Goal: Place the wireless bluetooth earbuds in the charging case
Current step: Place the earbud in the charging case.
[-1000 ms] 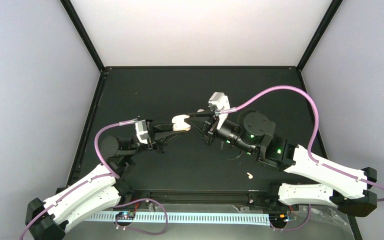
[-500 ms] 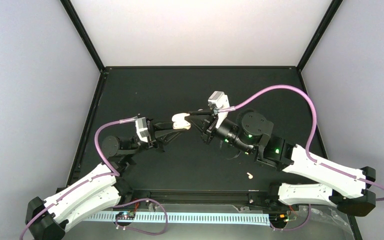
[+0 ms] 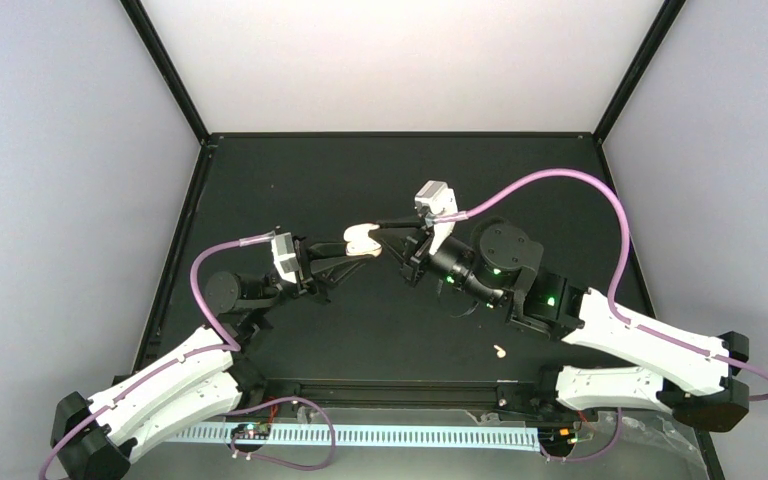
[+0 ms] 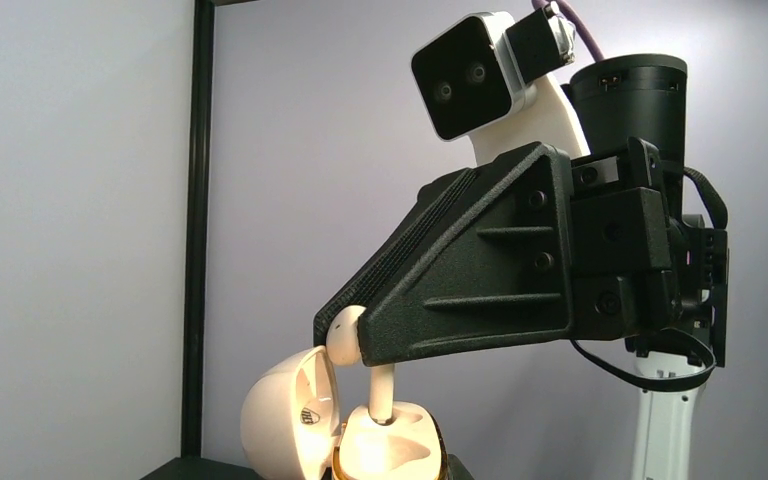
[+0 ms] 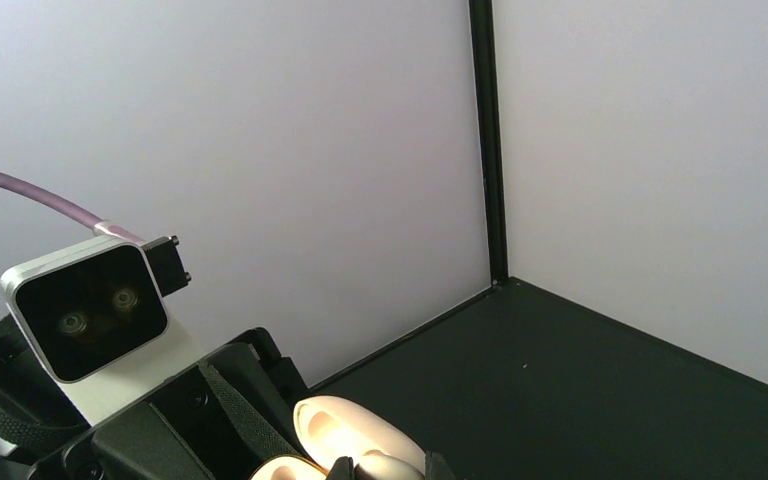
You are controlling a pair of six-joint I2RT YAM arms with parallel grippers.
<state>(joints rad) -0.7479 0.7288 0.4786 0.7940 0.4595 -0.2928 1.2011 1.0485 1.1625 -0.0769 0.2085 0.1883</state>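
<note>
Near the middle of the matte black table (image 3: 360, 170), the left gripper (image 3: 353, 253) reaches in from 8 o'clock with its fingers clamped together on the glossy white pill-shaped plastic charging case (image 3: 362, 241), holding it up off the surface. In the left wrist view the charging case (image 4: 390, 447) stands upright with its hinged lid (image 4: 282, 418) swung open toward 9 o'clock. The right gripper (image 3: 381, 236) comes in from 3 o'clock and is closed on a tiny cream-white plastic earbud (image 4: 343, 337). The earbud's rounded head is pinched at the black fingertips and its short stem points straight down toward 6 o'clock. The tip of the stem meets the open top of the case body, though how deep it sits cannot be told. A second earbud (image 3: 500, 351) of the same cream-white plastic lies loose on the table at about 5 o'clock from the case, well apart from both grippers.
</note>
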